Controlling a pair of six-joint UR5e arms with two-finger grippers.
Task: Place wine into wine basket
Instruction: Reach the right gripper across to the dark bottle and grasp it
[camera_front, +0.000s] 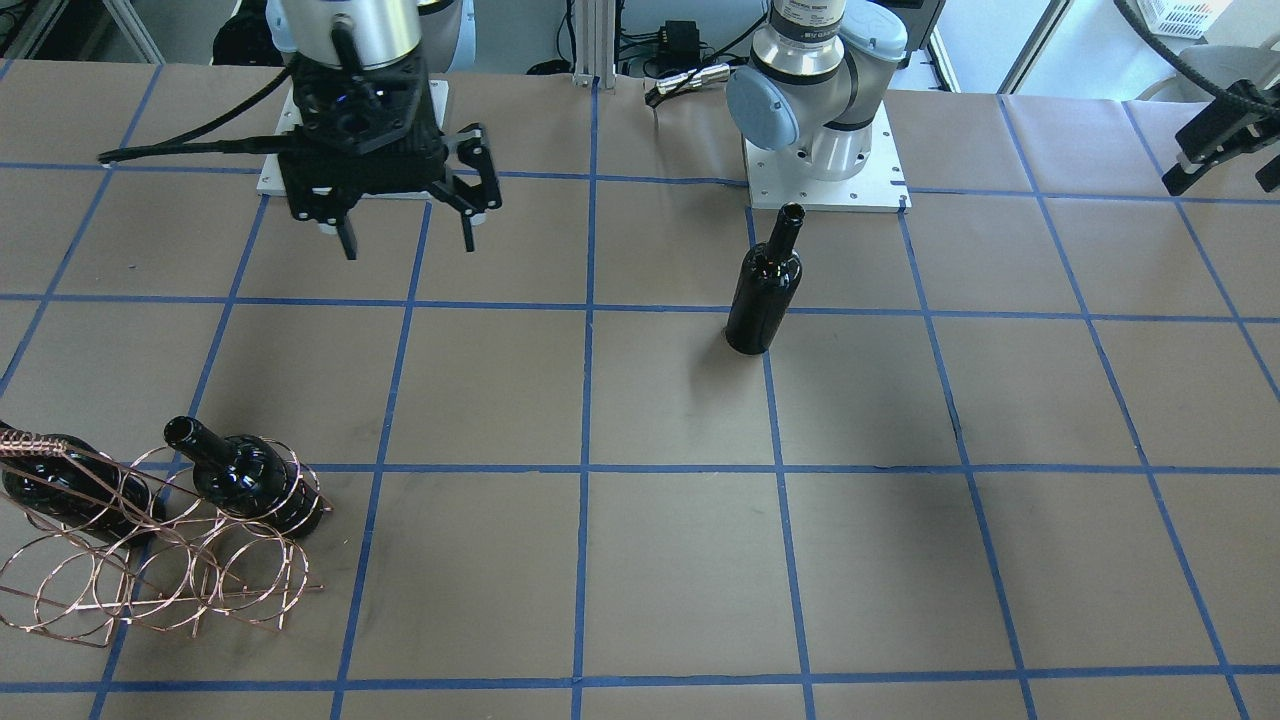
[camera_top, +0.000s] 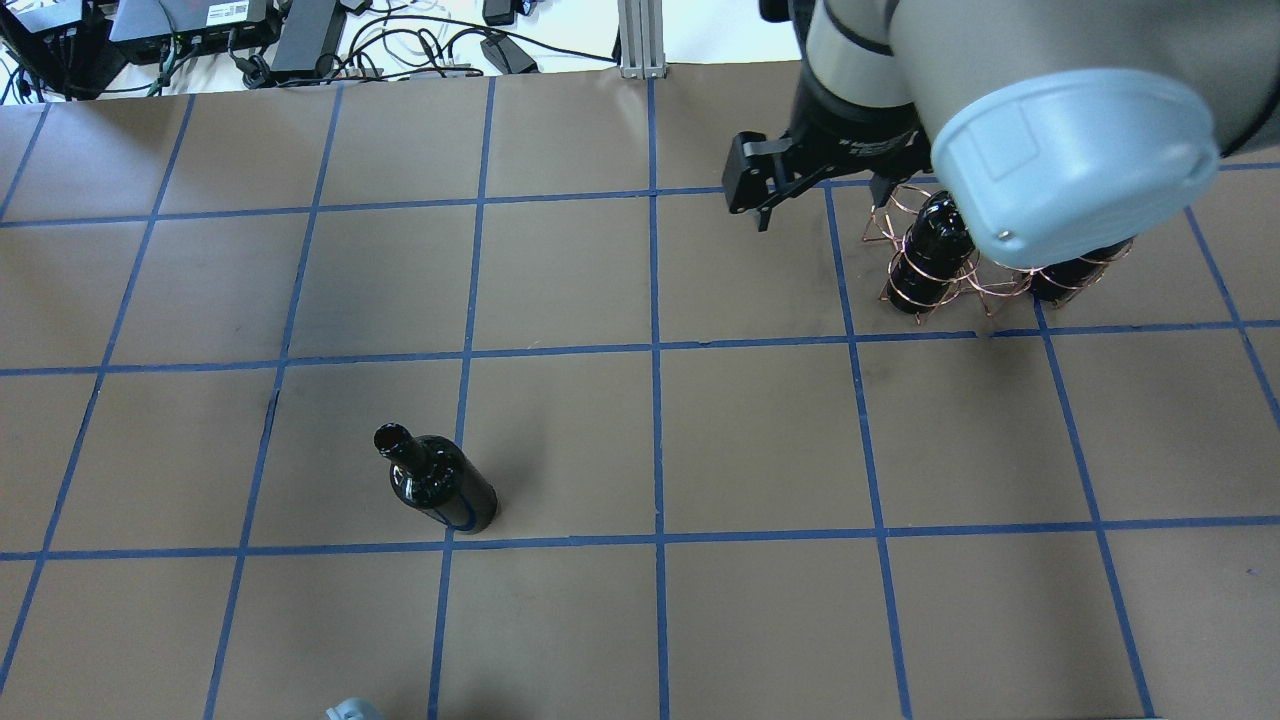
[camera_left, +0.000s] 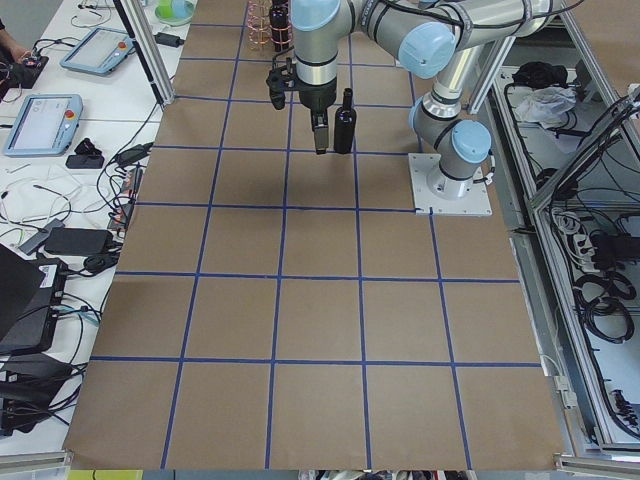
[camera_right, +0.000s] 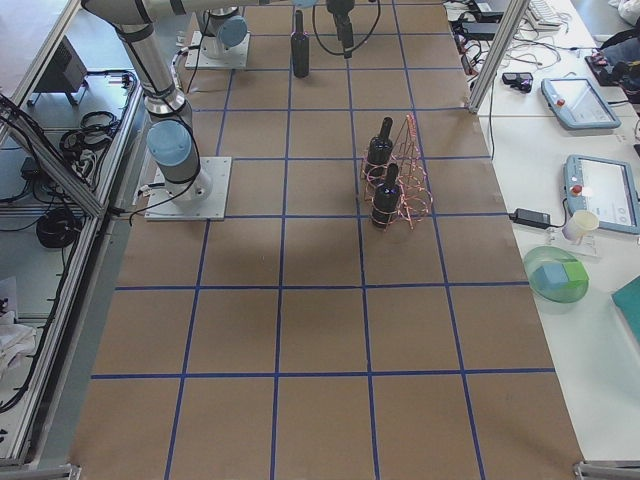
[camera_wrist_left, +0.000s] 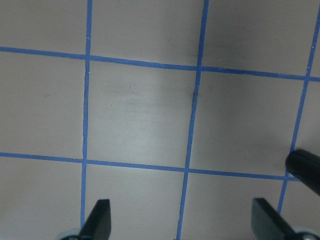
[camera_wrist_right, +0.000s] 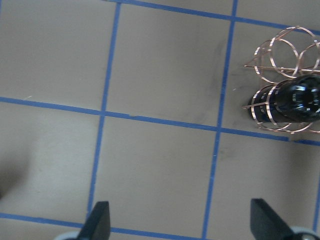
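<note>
— What's taking up the most room over there?

— The brown tabletop (camera_front: 680, 560), gridded in blue tape, is carrying everything. The right arm (camera_top: 1050, 130) is reaching out over the far side, and from overhead it's covering part of the basket. The left arm (camera_front: 820, 90) is showing nearly whole, from its base to its gripper.

— And the basket?

— The basket (camera_front: 160, 585) is sitting on the robot's right, at the far side of the tabletop. One bottle (camera_front: 255, 480) is lying slanted in an end loop, neck up. A second bottle (camera_front: 60, 490) is resting by the coiled handle (camera_front: 30, 440).

— Where's the wine?

— The wine (camera_front: 765, 290) is standing upright on a tape line just in front of the left arm's base. It's well apart from the basket, and nothing is touching it.

— The jaws?

— The right jaws are hanging apart above the tabletop, near the basket on the wine's side, gripping nothing. The left jaws are standing apart too, over bare paper in the wrist view. Something dark is peeking in at the edge there, and I can't tell what.
</note>
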